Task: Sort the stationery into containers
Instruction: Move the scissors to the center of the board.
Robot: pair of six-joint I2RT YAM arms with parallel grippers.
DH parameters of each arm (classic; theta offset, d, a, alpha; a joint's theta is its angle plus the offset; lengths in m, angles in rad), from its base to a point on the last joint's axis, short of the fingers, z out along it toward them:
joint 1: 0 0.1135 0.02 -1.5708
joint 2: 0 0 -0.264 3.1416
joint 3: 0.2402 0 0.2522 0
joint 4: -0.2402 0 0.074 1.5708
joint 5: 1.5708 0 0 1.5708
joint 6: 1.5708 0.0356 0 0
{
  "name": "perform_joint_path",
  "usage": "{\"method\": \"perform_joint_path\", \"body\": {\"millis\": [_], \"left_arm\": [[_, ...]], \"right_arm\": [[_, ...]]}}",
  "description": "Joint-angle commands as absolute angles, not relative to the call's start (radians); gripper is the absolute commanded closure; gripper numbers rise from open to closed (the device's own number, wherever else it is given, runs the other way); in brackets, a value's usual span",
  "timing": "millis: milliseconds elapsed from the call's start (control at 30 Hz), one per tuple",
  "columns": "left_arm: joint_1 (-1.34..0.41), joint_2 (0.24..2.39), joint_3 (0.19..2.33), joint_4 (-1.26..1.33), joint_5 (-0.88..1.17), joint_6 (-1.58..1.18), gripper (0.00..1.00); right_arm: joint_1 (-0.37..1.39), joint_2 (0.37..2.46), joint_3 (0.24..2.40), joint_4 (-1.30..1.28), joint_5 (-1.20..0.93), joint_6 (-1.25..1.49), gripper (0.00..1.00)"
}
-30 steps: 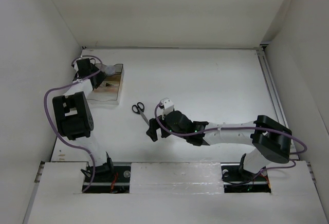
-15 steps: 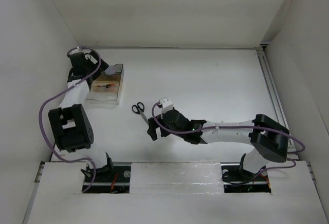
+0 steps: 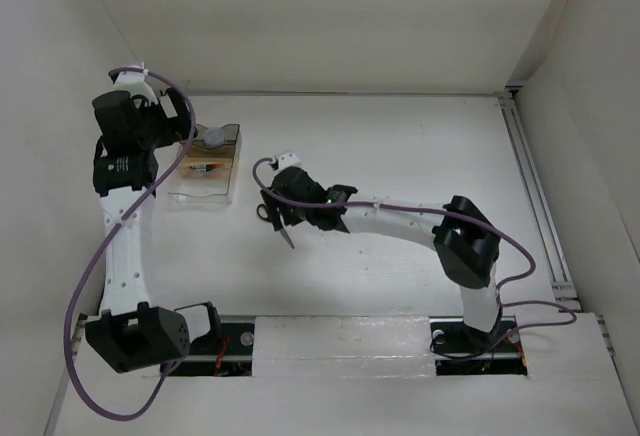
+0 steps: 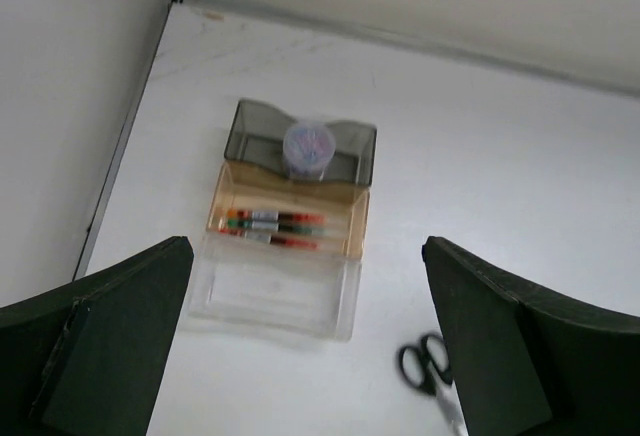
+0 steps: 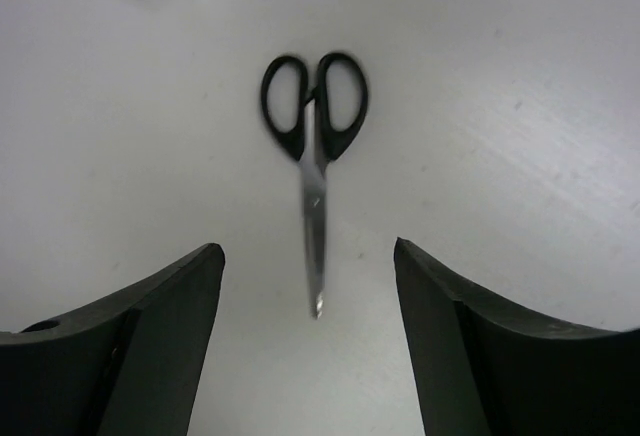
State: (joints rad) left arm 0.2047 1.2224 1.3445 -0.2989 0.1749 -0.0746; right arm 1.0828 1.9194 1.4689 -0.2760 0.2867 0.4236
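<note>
The clear container lies on the table, also in the top view. Its brownish middle compartment holds slim pens side by side. The greyish-lilac cylinder stands in its grey far compartment, and the top view shows the cylinder too. My left gripper hangs open well above the box, holding nothing. Black-handled scissors lie flat on the table, blades towards the camera. My right gripper is open just above them, with the blade tip between its fingers and untouched. In the top view the right gripper partly covers the scissors.
White walls enclose the table on the left, back and right. A rail runs along the right edge. The left arm's purple cable loops beside its upright links. The container's near clear compartment holds nothing.
The left gripper opened, lifted off the container and drew back high to the left. The right arm swung forward and left until its fingers straddled the scissors, and its jaws narrowed slightly.
</note>
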Motion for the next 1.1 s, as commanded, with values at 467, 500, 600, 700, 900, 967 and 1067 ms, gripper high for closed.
{"method": "perform_joint_path", "body": {"millis": [467,500,600,700,900,967,1067], "left_arm": [[0.213,0.965,1.270,-0.627,0.308,0.172,0.01],[0.213,0.965,1.260,-0.627,0.308,0.172,0.01],[0.213,0.953,1.249,-0.627,0.331,0.172,0.01],[0.213,0.953,1.230,-0.627,0.359,0.172,0.01],[0.213,0.953,1.212,-0.627,0.368,0.163,0.01],[0.213,0.953,1.212,-0.627,0.368,0.163,0.01],[0.213,0.953,1.221,-0.627,0.368,0.163,0.01]], "right_arm": [[0.902,2.286,1.973,-0.546,0.091,0.293,0.44],[0.902,2.286,1.973,-0.535,0.080,0.293,0.44],[0.913,2.306,1.973,-0.525,0.054,0.293,0.44],[0.913,2.324,1.987,-0.525,0.054,0.293,0.44],[0.922,2.419,2.104,-0.578,0.077,0.293,0.44],[0.922,2.447,2.144,-0.623,0.087,0.293,0.44],[0.922,2.470,2.171,-0.646,0.123,0.282,0.47]]}}
